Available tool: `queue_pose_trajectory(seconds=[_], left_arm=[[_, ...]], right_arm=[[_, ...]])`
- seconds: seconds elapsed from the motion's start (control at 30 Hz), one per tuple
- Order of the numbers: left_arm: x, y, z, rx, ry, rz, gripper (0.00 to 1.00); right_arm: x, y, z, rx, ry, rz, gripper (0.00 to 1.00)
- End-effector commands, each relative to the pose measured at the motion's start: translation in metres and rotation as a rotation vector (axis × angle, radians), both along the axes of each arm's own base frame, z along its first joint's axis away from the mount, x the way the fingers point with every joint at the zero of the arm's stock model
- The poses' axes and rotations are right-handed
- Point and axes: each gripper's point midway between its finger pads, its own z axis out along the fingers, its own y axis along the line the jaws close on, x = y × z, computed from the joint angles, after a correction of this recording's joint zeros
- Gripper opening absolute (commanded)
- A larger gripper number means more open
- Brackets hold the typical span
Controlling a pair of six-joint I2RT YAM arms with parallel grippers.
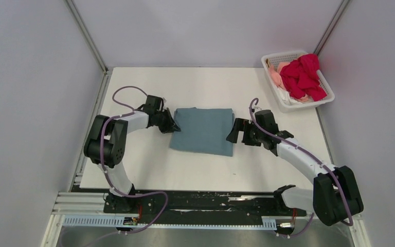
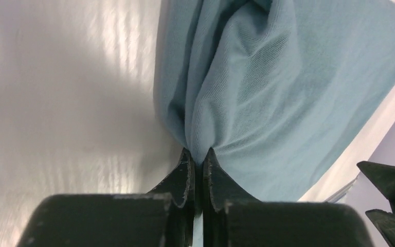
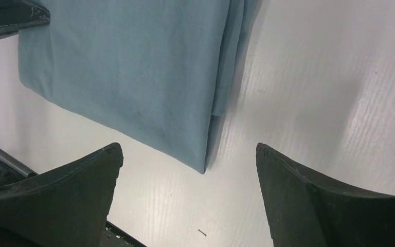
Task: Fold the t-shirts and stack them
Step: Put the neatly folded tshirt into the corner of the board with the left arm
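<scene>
- At least four t-shirts in the overhead view: one out on the counter (image 1: 144, 164), at least three in the basket (image 1: 273, 63).
- Blue-grey t-shirt (image 1: 203, 129): folded into a rough rectangle and lying flat mid-counter, between the two claws. Its far edge is square to the counter and its near edge runs slightly skewed.
- Left claw (image 2: 197, 157): jaws closed to a hairline on a pinch of the shirt's left edge. The cloth gathers into pleats that fan away from the fingertips, so I log it as gripping the blue-grey t-shirt.
- Right claw (image 3: 187, 149): jaws spread wide with nothing between them. It sits just beside the shirt's right edge. In its wrist view the near right corner of the fold lies between the two fingers, and neither finger touches cloth.
- Stacked layers show along that right edge — several thicknesses, unevenly aligned.
- The right fingers hang above the counter.
- Basket: white lattice at the far right corner of the counter, well apart from both arms.
- Red t-shirt (image 1: 303, 77): a crumpled heap filling most of the basket.
- Pink t-shirt (image 1: 276, 77): bunched at the basket's left side, touching the red one and partly under it.
</scene>
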Motion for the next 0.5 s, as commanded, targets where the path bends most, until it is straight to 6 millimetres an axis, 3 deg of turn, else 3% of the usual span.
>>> queue_pose_trajectory(seconds=[0.0, 0.03, 0.17, 0.27, 0.37, 0.47], left_arm=[[0.025, 0.023, -0.020, 0.200, 0.018, 0.048, 0.00], [0.027, 0.034, -0.021, 0.231, 0.041, 0.072, 0.00], [0.070, 0.077, -0.009, 0.338, -0.011, 0.140, 0.00], [0.106, 0.096, 0.006, 0.363, -0.063, 0.114, 0.00], [0.136, 0.131, 0.020, 0.391, -0.067, 0.148, 0.00], [0.167, 0.182, 0.035, 0.461, -0.067, 0.203, 0.00]], right_arm=[[0.018, -0.011, 0.016, -0.017, -0.064, -0.045, 1.00], [0.019, -0.013, 0.017, -0.019, -0.067, -0.050, 1.00], [0.021, -0.020, 0.019, -0.032, -0.085, -0.055, 1.00], [0.023, -0.024, 0.021, -0.051, -0.107, -0.056, 1.00], [0.026, -0.030, 0.023, -0.061, -0.122, -0.074, 1.00], [0.028, -0.034, 0.026, -0.065, -0.133, -0.083, 1.00]])
